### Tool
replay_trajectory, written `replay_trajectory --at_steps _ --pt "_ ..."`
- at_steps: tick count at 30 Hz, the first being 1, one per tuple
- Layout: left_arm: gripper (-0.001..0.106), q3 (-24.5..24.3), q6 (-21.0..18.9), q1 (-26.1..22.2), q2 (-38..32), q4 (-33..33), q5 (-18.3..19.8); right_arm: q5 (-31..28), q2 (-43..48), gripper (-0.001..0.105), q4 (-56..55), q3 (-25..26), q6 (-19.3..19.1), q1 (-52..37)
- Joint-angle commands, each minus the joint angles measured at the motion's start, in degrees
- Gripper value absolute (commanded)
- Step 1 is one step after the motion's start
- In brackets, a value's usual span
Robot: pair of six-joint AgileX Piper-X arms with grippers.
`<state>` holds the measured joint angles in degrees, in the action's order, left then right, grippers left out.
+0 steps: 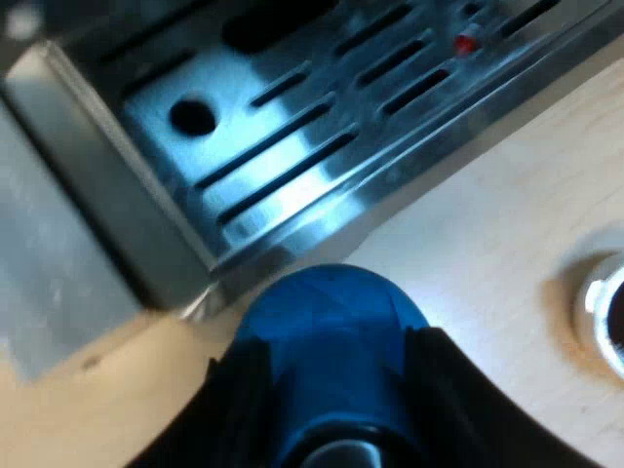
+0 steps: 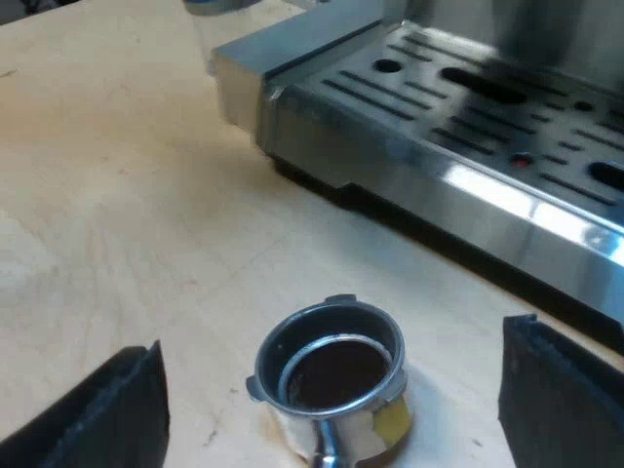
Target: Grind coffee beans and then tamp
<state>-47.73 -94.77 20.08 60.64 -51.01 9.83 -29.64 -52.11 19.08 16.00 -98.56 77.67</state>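
Left pincer (image 1: 336, 353): clamped on blue tamper (image 1: 327, 307), partly cut off. Right pincer (image 2: 331, 336): apart, flanking holder (image 2: 375, 414) on table (image 2: 117, 195); handle cut off.

The tamper (image 1: 331, 331) is bright blue. The drip tray (image 2: 468, 195) is silver, striped with dark slots, with one red dot (image 2: 524, 161). The table (image 2: 117, 195) is pale wood; the silver holder (image 2: 327, 312) holds dark brown coffee (image 2: 336, 375).

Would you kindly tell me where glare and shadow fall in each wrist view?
Left wrist view: strong bluish-white glare on the machine's drip tray; the blue tamper in the left claw shows a soft sheen. Right wrist view: a bright streak along the drip tray's front edge, dark shadow beneath it on the table, and the metal holder unevenly lit.
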Motion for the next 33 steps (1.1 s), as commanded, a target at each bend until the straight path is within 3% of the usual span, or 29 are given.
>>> replay_trajectory --at_steps 1,7,13,24,27,31,33 --pt "0.000 2.8 0.4 -2.9 -0.8 -0.7 -0.2 4.5 0.2 0.070 0.4 0.5 -1.0 0.0" --pt "0.000 10.4 0.4 -8.9 -0.8 4.0 -0.2 9.3 0.2 0.070 0.4 0.5 -2.8 0.0" --pt "0.000 17.1 -0.7 -9.2 -0.4 11.2 -0.3 9.3 0.2 0.070 0.4 0.5 -2.8 0.0" --pt "0.002 19.1 -1.6 -9.2 5.4 15.8 -1.5 9.3 0.2 0.070 0.4 0.5 -2.8 0.0" --pt "0.019 19.1 -3.2 -9.2 5.4 15.8 -1.3 9.3 0.2 0.070 0.4 0.5 -2.8 0.0" --pt "0.066 19.1 -3.2 -9.2 5.4 15.5 -1.0 9.3 0.2 0.070 0.4 0.5 -2.8 0.0" --pt "0.066 19.1 -3.2 -9.2 5.4 15.5 -1.0 9.3 0.2 0.070 0.4 0.5 -2.8 0.0"
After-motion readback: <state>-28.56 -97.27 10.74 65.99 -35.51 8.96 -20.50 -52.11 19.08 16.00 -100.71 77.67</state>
